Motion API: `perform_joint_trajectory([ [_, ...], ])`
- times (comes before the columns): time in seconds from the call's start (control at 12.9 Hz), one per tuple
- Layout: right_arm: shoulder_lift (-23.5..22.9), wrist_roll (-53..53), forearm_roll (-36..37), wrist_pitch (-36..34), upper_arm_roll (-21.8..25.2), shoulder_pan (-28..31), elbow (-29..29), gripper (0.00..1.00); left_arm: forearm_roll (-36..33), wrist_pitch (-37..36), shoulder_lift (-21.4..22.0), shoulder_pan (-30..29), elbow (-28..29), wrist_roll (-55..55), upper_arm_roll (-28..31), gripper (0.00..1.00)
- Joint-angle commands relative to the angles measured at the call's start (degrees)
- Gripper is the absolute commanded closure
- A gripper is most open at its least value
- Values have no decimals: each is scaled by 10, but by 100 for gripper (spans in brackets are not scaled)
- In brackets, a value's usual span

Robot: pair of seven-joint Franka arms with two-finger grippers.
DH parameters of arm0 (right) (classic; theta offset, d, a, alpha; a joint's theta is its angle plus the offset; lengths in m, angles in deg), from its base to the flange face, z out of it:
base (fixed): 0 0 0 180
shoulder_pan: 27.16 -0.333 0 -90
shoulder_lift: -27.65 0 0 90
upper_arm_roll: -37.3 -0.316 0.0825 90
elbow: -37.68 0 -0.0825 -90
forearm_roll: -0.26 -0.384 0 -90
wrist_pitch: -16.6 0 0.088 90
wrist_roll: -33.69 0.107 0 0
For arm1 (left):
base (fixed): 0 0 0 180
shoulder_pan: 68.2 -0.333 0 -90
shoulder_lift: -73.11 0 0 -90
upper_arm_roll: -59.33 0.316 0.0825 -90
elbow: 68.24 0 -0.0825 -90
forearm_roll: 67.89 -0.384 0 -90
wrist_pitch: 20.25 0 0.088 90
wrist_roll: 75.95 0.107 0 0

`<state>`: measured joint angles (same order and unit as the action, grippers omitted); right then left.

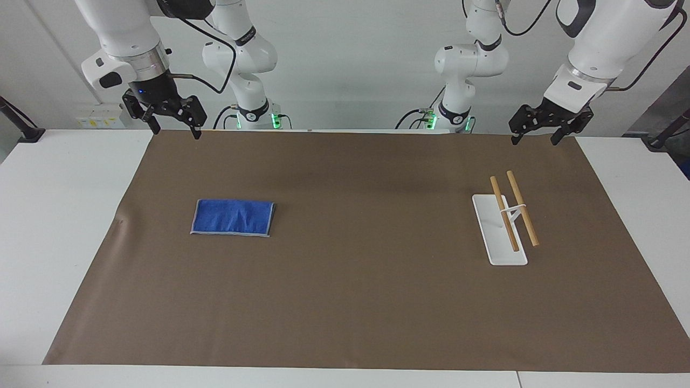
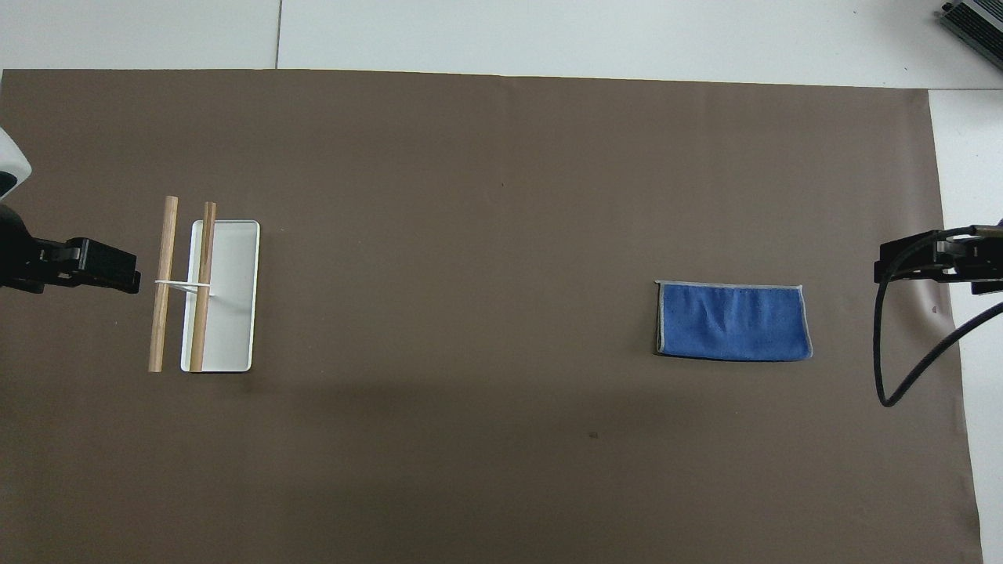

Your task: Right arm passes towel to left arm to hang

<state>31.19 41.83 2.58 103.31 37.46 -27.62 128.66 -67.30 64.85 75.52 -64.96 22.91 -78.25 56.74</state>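
Facing view: the towel [image 1: 232,217] lies flat on the counter [image 1: 345,302], well apart from my spread right pincer [image 1: 172,126]; left pincer [image 1: 540,133] waits spread. I risk pinching one layer, unfolding it.

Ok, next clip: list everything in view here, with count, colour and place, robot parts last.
Folded cloth towel: one, bright blue with grey trim, flat on the mat toward the right arm's end.
Hanging rack with two wooden rods: one, white base, tan rods, toward the left arm's end.
Paper mat: one, brown, covering the table.
Table: one, white.
Right gripper: one, black, jaws open, raised over the mat's edge.
Left gripper: one, black, jaws open, waiting raised over the mat's edge.
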Motion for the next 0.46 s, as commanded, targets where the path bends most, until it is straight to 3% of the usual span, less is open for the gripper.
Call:
perform_joint_trajectory([
  [0.0, 23, 17, 3, 13, -2, -1, 33, 0, -12, -3, 8, -5, 4, 0, -5, 0],
  [0.39, 57, -29, 0, 71, -2, 0, 118, 0, -12, -3, 8, -5, 4, 0, -4, 0],
])
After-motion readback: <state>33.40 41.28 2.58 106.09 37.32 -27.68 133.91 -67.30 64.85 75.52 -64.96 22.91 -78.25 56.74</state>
